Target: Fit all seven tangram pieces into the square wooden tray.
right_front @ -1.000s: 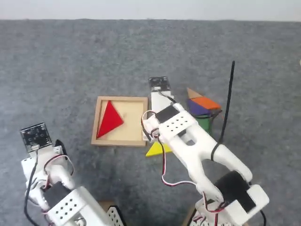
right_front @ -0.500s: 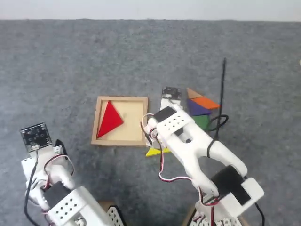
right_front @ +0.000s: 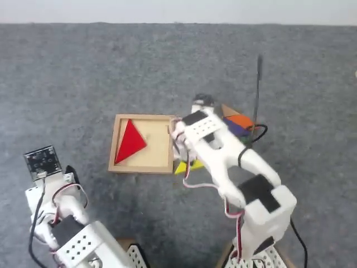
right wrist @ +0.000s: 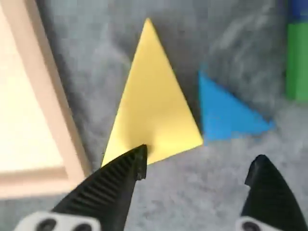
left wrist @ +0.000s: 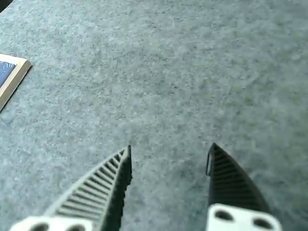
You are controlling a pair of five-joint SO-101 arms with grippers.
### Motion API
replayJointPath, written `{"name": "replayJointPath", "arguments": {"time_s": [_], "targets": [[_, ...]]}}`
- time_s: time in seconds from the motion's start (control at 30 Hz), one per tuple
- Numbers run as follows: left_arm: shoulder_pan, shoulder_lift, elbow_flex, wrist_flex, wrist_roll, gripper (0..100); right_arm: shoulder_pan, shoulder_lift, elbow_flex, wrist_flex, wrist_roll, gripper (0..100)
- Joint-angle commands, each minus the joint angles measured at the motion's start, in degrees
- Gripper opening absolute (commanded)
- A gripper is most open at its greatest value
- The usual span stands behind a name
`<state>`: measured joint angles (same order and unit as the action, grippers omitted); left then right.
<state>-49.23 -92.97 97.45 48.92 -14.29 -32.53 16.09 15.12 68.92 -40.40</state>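
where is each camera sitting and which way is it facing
High view: fixed above the table, looking down on the tray, left arm and right arm.
Left wrist view: on the left arm, facing bare table past its open left gripper.
Right wrist view: on the right arm, facing down at the yellow triangle past its open right gripper.
Shared: tray and yellow triangle, in high and right wrist views.
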Motion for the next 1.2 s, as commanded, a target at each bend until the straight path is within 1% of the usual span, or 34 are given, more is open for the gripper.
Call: {"name": "replayJointPath", "arguments": {"time_s": [0.0, 0.17, 0.27, 0.33, 0.4, 0.5, 0.63, 0.7, 0.77, 1.17], "targets": [[0.18, -0.62, -0.57, 0.35, 0.53, 24, 4.79, 3.47, -3.96, 0.22, 3.6, 33.2], [0.18, -0.62, -0.57, 0.35, 0.53, 24, 9.54, 5.23, -9.58, -0.13, 8.18, 33.1], [0.18, -0.62, -0.57, 0.35, 0.53, 24, 12.79, 6.46, -14.24, 0.31, 12.13, 33.0], [0.18, -0.62, -0.57, 0.35, 0.53, 24, 14.46, 6.9, -16.88, 0.48, 14.77, 30.2], [0.18, -0.62, -0.57, 0.35, 0.53, 24, 15.16, 6.37, -17.67, 0.48, 20.22, 25.6], [0.18, -0.62, -0.57, 0.35, 0.53, 24, 12.97, 4.88, -17.49, 1.01, 26.64, 20.6], [0.18, -0.62, -0.57, 0.35, 0.53, 24, 7.43, 2.15, -17.41, 7.69, 32.44, 20.2], [0.18, -0.62, -0.57, 0.35, 0.53, 24, 5.49, 1.63, -16.62, 8.13, 31.74, 20.2], [0.18, -0.62, -0.57, 0.35, 0.53, 24, 4.7, 1.19, -14.86, 5.76, 31.21, 20.0], [0.18, -0.62, -0.57, 0.35, 0.53, 24, 5.49, 1.71, -6.68, -8.92, 32.53, 19.9]]}}
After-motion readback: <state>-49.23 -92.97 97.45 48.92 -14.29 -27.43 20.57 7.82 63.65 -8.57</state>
